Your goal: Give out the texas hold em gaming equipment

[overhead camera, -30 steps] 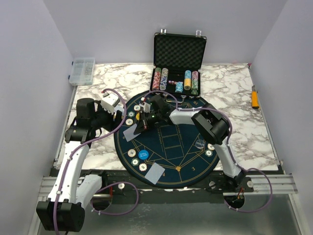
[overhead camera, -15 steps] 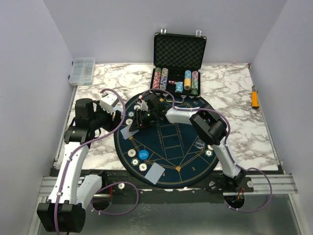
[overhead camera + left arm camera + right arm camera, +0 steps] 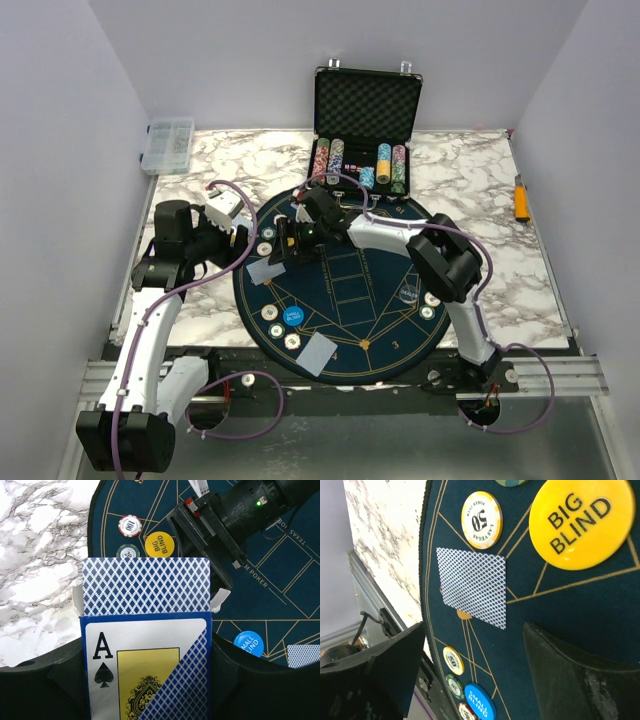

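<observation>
My left gripper point(image 3: 147, 680) is shut on a blue card box point(image 3: 145, 645) with an ace of spades on it; its flap is up and card backs point(image 3: 145, 585) show in the opening. It hovers at the left edge of the round mat point(image 3: 340, 330). My right gripper point(image 3: 475, 665) hangs open just above the mat, nothing between its fingers point(image 3: 580, 675). One face-down card point(image 3: 472, 586) lies flat beyond them, also visible from above point(image 3: 268, 269). Beside it sit the yellow big blind disc point(image 3: 580, 522), a 50 chip point(image 3: 481, 512) and the blue small blind disc point(image 3: 292, 316).
A second face-down card point(image 3: 318, 352) lies at the mat's near edge, and a clear dealer disc point(image 3: 407, 294) with chips point(image 3: 430, 305) on its right. An open black case point(image 3: 365, 110) with chip stacks stands behind. A clear compartment box point(image 3: 168, 145) is far left, an orange tool point(image 3: 521, 200) far right.
My right gripper has opened and let go of the card, which now lies flat on the left of the mat. The gripper has drawn back a little. The left arm has not moved.
</observation>
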`<action>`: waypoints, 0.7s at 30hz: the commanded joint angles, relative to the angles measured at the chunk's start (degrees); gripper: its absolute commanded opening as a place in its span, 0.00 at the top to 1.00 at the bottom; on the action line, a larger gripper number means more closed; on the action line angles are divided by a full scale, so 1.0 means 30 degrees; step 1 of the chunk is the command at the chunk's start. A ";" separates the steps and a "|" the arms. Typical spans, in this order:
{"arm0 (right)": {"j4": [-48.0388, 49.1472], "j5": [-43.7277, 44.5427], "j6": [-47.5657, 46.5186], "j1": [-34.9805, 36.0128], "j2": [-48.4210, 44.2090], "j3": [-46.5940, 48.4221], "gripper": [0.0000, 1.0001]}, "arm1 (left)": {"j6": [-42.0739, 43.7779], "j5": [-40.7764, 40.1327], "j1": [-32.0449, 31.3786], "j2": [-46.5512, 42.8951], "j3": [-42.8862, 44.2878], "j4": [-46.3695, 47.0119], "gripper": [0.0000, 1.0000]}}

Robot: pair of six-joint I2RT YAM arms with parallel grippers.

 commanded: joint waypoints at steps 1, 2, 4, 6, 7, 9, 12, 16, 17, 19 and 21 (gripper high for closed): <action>-0.2316 0.0454 -0.2257 -0.0430 -0.1380 -0.0500 0.11 | 0.0375 0.0700 0.0139 -0.0195 -0.0007 0.0336 1.00; -0.2490 0.0162 -0.2749 -0.0510 -0.1897 -0.0525 0.08 | 0.0477 0.0840 0.0139 -0.0223 -0.0008 0.0309 1.00; -0.2936 -0.0871 -0.3801 -0.0830 -0.2911 -0.0669 0.01 | 0.0715 0.1132 0.0139 -0.0208 0.0058 0.0311 1.00; -0.3196 -0.2543 -0.4907 -0.1325 -0.3969 -0.0995 0.00 | 0.0921 0.1130 0.0139 0.0012 0.0129 0.0319 1.00; -0.3479 -0.3164 -0.5380 -0.1684 -0.4512 -0.1194 0.00 | 0.1049 0.1072 0.0139 0.0176 0.0260 0.0213 1.00; -0.3544 -0.4791 -0.6378 -0.2534 -0.5928 -0.1594 0.00 | 0.1391 0.1408 0.0139 0.0462 0.0601 -0.0082 1.00; -0.3479 -0.5539 -0.7056 -0.3687 -0.7586 -0.1902 0.00 | 0.2054 0.2310 -0.0134 0.0559 0.0777 -0.0323 1.00; -0.4611 -0.8292 -0.7760 -0.4662 -0.7810 -0.0926 0.00 | 0.2820 0.2274 -0.1607 0.0786 0.0783 -0.0490 1.00; -0.4816 -0.9083 -0.7755 -0.4723 -0.7670 -0.0705 0.00 | 0.2906 0.2187 -0.2016 0.0869 0.0783 -0.0485 1.00; -0.4784 -1.0181 -0.6980 -0.4712 -0.7529 -0.0512 0.00 | 0.3022 0.1858 -0.3027 0.1050 0.0811 -0.0349 1.00; -0.2663 -1.0714 -0.5133 -0.4719 -0.7886 -0.1437 0.00 | 0.2942 0.1609 -0.3990 0.1210 0.0831 0.0025 1.00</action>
